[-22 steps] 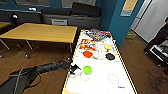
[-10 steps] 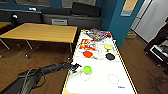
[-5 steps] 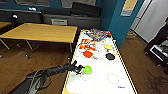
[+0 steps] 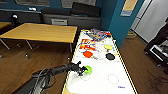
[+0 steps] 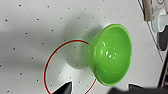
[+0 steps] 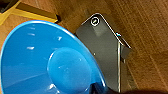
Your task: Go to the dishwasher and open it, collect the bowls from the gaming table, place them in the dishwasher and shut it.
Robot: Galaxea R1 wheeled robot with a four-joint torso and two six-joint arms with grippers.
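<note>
The gaming table (image 4: 117, 86) has a glossy white top and yellow sides. A lime green bowl (image 4: 87, 69) stands near its left edge, with my left gripper (image 4: 81, 71) right beside it. In the left wrist view the green bowl (image 5: 110, 53) lies by a red ring, and the open left gripper (image 5: 100, 89) has one dark fingertip (image 5: 63, 88) on either side of the rim's near part. Farther along the table sit an orange-red bowl (image 4: 87, 54), a pale yellow bowl (image 4: 108, 47) and a black bowl (image 4: 110, 56). A blue bowl (image 6: 45, 62) hangs over the wooden floor in my right gripper (image 6: 100, 89).
A plain yellow-topped table (image 4: 40, 32) stands left of the gaming table, with dark cabinets (image 4: 70, 17) behind. Colourful packets (image 4: 97, 33) lie at the gaming table's far end. A person (image 4: 160, 41) is at the right edge. A yellow table side (image 6: 35, 11) shows over the floor.
My left arm has reached forward and to the right across the table edge, bringing its gripper up to the green bowl. The bowls have not moved.
</note>
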